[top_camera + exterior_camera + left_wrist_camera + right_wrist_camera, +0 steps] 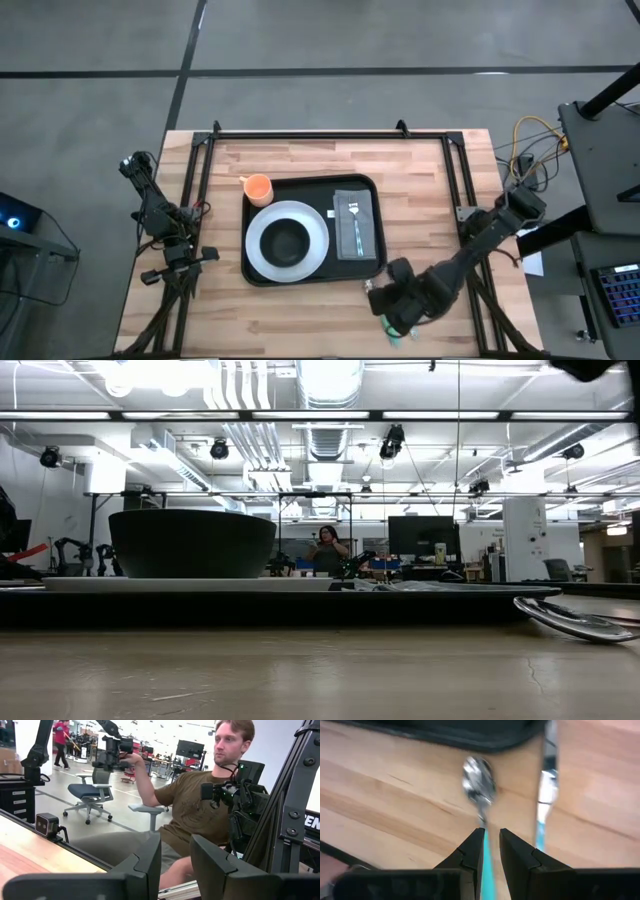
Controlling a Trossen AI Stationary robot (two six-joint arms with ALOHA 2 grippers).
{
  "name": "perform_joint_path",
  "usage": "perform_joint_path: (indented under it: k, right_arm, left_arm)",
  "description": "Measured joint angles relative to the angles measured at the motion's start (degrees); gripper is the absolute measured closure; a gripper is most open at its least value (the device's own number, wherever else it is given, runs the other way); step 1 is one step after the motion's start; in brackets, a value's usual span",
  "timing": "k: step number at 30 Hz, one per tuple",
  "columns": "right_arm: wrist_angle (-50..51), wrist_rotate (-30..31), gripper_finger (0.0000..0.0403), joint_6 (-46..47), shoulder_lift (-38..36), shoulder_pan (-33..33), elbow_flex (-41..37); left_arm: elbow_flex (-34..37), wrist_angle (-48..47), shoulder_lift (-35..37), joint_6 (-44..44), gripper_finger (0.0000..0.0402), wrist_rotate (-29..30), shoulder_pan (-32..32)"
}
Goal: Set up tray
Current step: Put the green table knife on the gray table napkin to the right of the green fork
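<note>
My right gripper [490, 845] has its jaws nearly together, above the turquoise handle of a spoon [479, 780]. The bowl of the spoon points ahead over bare wood, close to the tray's rim. Just beside it lies a knife [546, 790] with the same turquoise handle. From above, this gripper [385, 297] sits near the front right corner of the tray [262, 278], which lies mid-table. On the tray are a white plate [258, 248] bearing a dark bowl [286, 240], an orange cup [258, 187] at the far left corner, and a grey napkin [366, 235] with a fork [355, 222] on it. My left gripper [175, 865] waits over the table's left side, jaws apart, facing a seated person [200, 815].
</note>
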State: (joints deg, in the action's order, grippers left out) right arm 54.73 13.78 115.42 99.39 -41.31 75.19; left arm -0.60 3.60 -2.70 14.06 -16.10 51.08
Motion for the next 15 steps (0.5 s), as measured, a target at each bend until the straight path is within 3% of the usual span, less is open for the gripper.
perform_joint_path:
  k: [15]
  right_arm:
    - [2.2,-0.9,0.0349,3.0,0.1,-5.2,-0.6]
  left_arm:
    - [0.0,0.0,0.0,0.0,0.0317,0.0,0.0]
